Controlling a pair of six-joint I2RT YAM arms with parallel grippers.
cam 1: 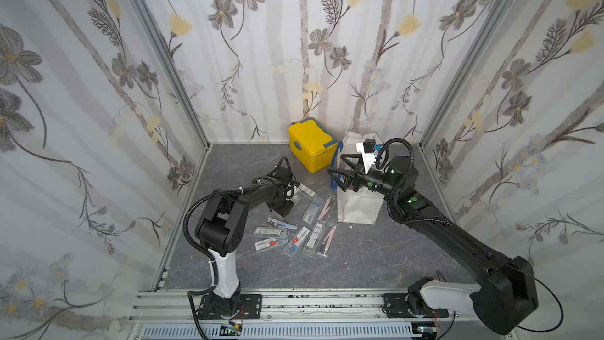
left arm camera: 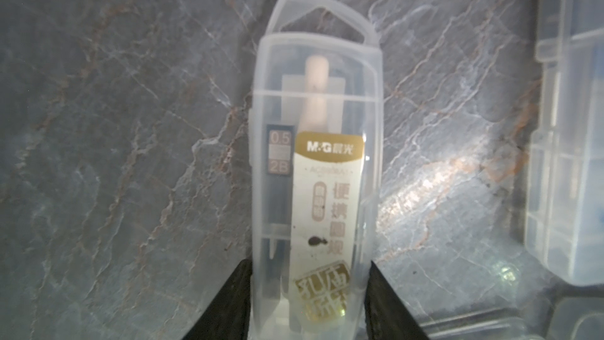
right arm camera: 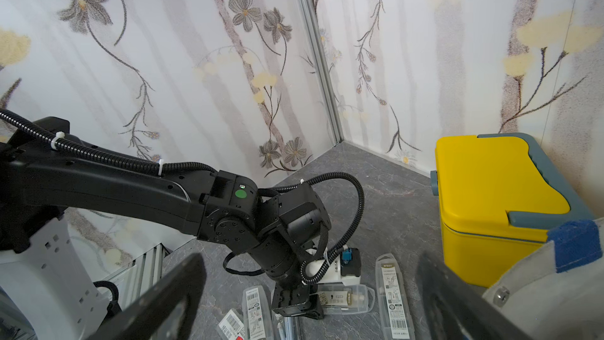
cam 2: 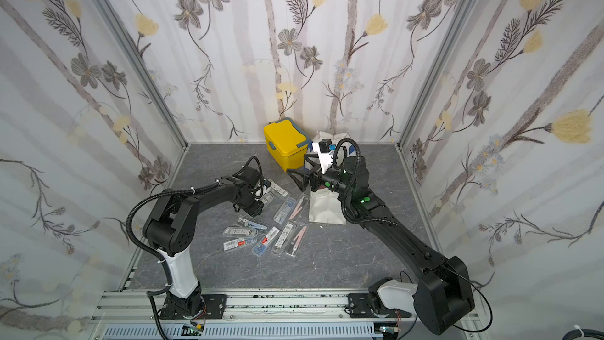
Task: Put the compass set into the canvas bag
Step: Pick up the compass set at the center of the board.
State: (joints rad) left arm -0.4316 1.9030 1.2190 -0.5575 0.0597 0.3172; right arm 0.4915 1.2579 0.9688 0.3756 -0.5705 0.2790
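A clear plastic compass set (left arm camera: 313,174) with a gold-and-white label lies flat on the grey marble table. My left gripper (left arm camera: 309,266) has its two black fingers at the long sides of this case, closing on it. In both top views the same case (cam 1: 295,197) (cam 2: 268,197) shows just beyond the left gripper (cam 1: 289,206). The off-white canvas bag (cam 1: 359,207) (cam 2: 327,210) stands to the right, blue straps at its rim. My right gripper (cam 1: 336,163) (right arm camera: 309,256) stands wide open at the bag's mouth, holding nothing.
A yellow lidded box (cam 1: 312,145) (right arm camera: 490,191) stands to the left of the bag near the back wall. Several more clear compass cases (cam 1: 294,233) lie scattered mid-table, one (right arm camera: 392,296) right beside the case at my left gripper. Wallpapered walls close three sides.
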